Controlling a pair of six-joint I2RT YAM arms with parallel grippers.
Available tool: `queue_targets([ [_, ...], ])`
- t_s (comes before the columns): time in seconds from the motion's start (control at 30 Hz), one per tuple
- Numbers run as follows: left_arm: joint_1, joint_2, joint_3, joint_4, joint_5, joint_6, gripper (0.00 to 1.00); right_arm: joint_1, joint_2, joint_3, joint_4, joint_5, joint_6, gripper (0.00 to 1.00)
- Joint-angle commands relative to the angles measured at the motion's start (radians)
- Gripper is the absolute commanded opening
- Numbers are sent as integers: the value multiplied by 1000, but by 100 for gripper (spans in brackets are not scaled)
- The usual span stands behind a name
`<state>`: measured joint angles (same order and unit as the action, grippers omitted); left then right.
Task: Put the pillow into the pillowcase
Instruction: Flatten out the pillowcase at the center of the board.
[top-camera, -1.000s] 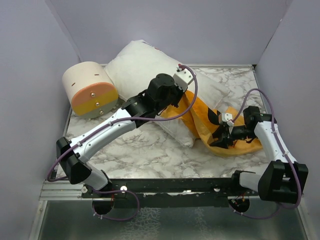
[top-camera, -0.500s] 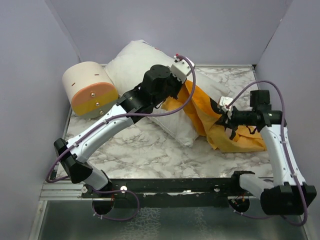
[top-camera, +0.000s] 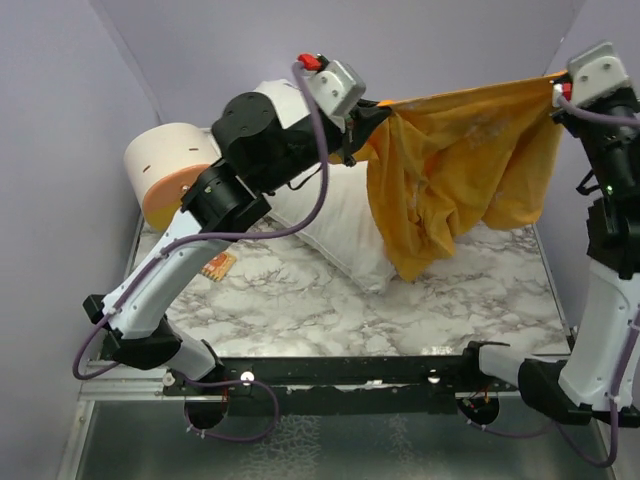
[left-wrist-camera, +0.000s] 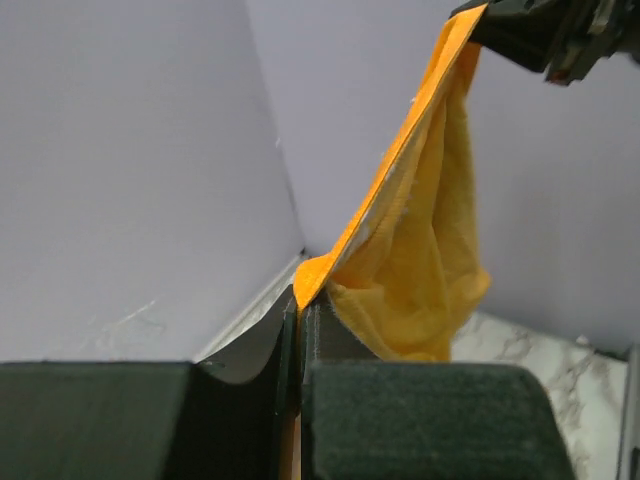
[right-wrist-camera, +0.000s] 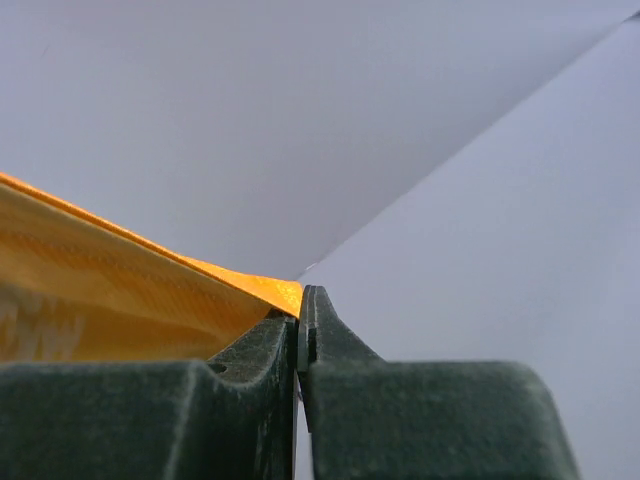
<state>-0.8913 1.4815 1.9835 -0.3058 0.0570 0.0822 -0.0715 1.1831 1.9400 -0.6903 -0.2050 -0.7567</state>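
You have both arms up high, with the pillowcase (top-camera: 450, 165) strung between them like washing on a line. Your left gripper (top-camera: 370, 108) is pinched closed on 1 top corner; the left wrist view shows its 2 fingers pressed together with orange cloth caught between them. Your right gripper (top-camera: 557, 90) is clamped the same way on the opposite top corner, close to the right wall, and its wrist view shows the hem trapped between closed fingers.

The top edge runs nearly taut from grip to grip. Below it the cloth hangs in loose folds, bunched and longest toward the left. You cannot tell whether its lowest tip touches the pillow (top-camera: 335, 215).

The pillow lies on the table (top-camera: 480, 300) beneath your left arm, which hides its far end. Its near corner sits just under the hanging cloth. The cylinder (top-camera: 165, 165) stands at the far left, beside the pillow. A small orange tag (top-camera: 218, 266) lies on the marble near your left arm.
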Motion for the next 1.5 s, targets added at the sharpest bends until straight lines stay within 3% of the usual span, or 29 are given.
queue_targets([
  [0.0, -15, -39, 178, 136, 254, -80, 0, -5, -48, 219, 121, 113, -3, 1],
  [0.17, -43, -26, 225, 229, 452, -198, 0, -5, -121, 231, 138, 153, -37, 1],
  [0.3, -71, -38, 173, 238, 457, -189, 0, -4, -161, 172, 131, 169, -36, 1],
  [0.4, -72, -64, 119, 215, 372, -135, 0, -4, -177, 114, 135, 196, -45, 1],
  [0.47, -72, -74, 90, 177, 242, -93, 0, -4, -187, 35, 147, 218, -67, 1],
  [0.63, -71, -34, 31, 87, -51, 22, 0, -4, -232, -314, 272, 306, -139, 1],
  [0.77, -51, 89, 17, 67, -133, 70, 0, -5, -235, -565, 364, 341, -152, 1],
  [0.97, -14, 404, 215, -37, -263, 102, 0, -78, -121, -713, 486, 277, -76, 1],
  [1.17, 106, 752, 588, -87, -298, 12, 0, -164, 100, -629, 501, 131, 78, 2],
  [1.3, 184, 781, 563, 27, -217, -144, 0, -165, 176, -577, 541, 64, 205, 2],
  [1.37, 193, 821, 648, 7, -214, -167, 0, -165, 198, -571, 612, 103, 244, 1],
  [1.47, 198, 823, 655, 64, -189, -210, 0, -165, 245, -537, 663, 156, 267, 1],
])
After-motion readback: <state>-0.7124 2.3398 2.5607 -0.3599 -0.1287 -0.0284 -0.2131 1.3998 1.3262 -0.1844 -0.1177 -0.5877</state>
